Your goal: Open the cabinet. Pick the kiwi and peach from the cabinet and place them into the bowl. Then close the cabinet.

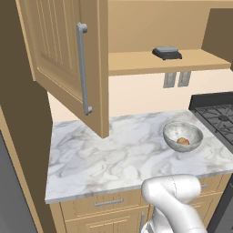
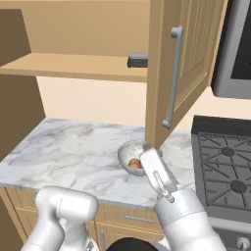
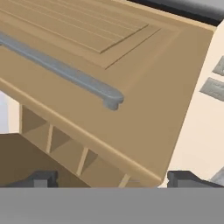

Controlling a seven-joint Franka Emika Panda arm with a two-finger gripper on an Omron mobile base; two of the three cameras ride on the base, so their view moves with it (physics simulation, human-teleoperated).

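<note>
Both doors of the light-wood cabinet (image 1: 59,54) stand swung open over the counter. In the hand view the right door (image 3: 131,87) is close in front, its silver bar handle (image 3: 65,72) running up to the left. My gripper (image 3: 113,181) is open and holds nothing, its dark fingertips (image 3: 41,179) set wide apart below the door's lower edge. My forearm (image 2: 159,179) reaches up to the door's bottom corner. The grey bowl (image 1: 183,135) sits on the marble counter with the peach (image 1: 183,141) inside; the peach (image 2: 134,163) also shows beside my arm. The kiwi is out of view.
A flat dark grey block (image 1: 167,53) lies on the cabinet shelf (image 1: 136,61). A black stove (image 2: 228,166) stands right of the counter, with a microwave (image 2: 235,49) above it. Drawers (image 1: 109,202) run under the marble top (image 1: 100,154). Wall outlets (image 1: 176,79) sit below the shelf.
</note>
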